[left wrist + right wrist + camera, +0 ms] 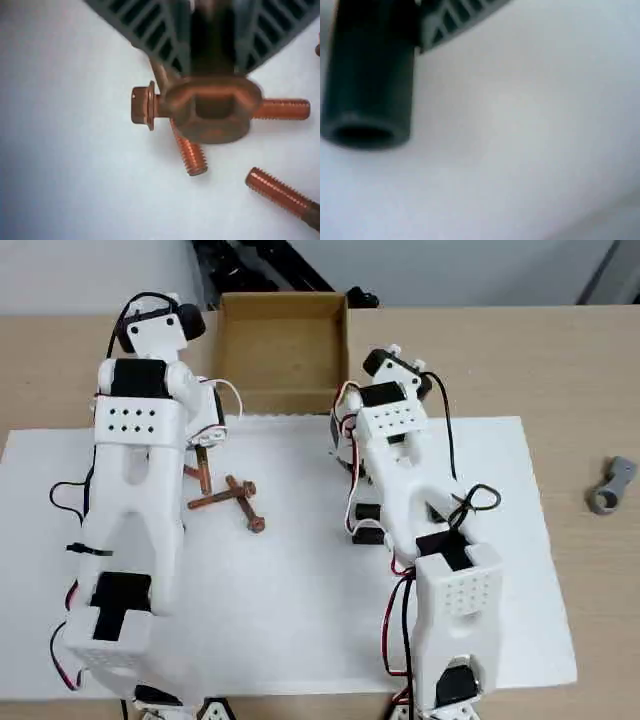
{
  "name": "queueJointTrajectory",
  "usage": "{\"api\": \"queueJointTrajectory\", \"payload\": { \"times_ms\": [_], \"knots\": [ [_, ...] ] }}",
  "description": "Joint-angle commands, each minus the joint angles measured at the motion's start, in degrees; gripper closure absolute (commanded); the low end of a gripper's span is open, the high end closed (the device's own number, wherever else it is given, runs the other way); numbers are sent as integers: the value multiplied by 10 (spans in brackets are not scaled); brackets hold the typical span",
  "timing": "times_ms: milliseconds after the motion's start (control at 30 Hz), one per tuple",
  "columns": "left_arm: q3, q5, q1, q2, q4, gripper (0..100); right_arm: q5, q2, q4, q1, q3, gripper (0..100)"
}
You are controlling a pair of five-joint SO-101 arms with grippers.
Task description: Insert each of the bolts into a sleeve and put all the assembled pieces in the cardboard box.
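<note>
Early going: left tool (212, 50) is pinching one bolt (212, 107), right tool (402, 27) is pinching a sleeve (367, 85), not yet joined. Loose bolts (240, 497) are lying centre left; cardboard box (285, 350) is holding nothing.

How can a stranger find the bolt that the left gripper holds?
Find the cardboard box, then the white sheet before it, where copper bolts lie crossed. The held bolt sits in the left gripper over them; only it is clamped, the others lie loose.
</note>
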Motion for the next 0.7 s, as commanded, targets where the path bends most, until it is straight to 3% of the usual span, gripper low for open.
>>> {"api": "queueJointTrajectory", "payload": {
  "times_ms": [0, 467, 667],
  "knots": [
    [-3, -5, -2, -37, -14, 994, 38, 7, -20, 19, -10, 843],
    [-3, -5, -2, -34, -14, 994, 132, 69, -29, 16, -12, 846],
    [-3, -4, 0, -35, -14, 994, 185, 69, -26, 7, -12, 991]
  ]
}}
